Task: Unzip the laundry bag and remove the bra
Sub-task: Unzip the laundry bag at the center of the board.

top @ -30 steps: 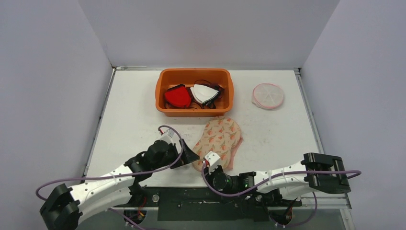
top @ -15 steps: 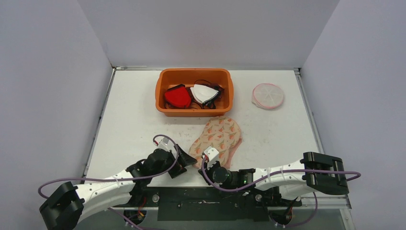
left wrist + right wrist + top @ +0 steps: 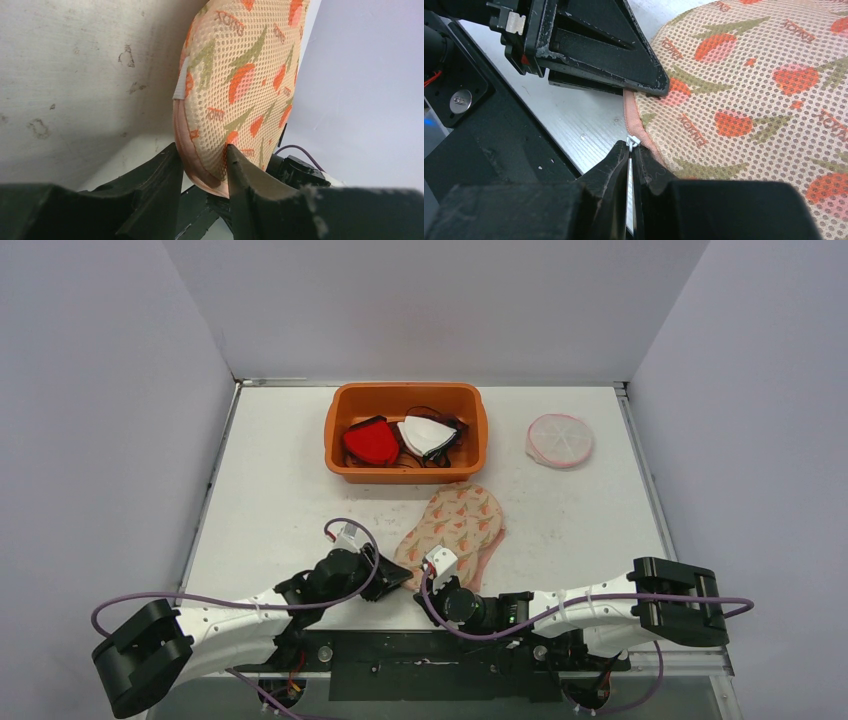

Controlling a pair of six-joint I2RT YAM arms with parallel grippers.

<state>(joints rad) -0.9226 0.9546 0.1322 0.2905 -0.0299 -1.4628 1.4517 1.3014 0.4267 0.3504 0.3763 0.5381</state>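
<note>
At the table's [image 3: 280, 490] near edge, the left gripper [image 3: 202, 156] clamps the rim of the mesh laundry bag [image 3: 455, 525], while the right gripper [image 3: 631, 150] pinches the zipper pull [image 3: 632, 141]. The bra is unseen, presumably inside. If the thin tab slips out, or the mesh slides free, the whole bag may drag instead of unzipping.

white arms [image 3: 225, 625], black joints [image 3: 140, 665], purple cables [image 3: 295, 146]
</note>
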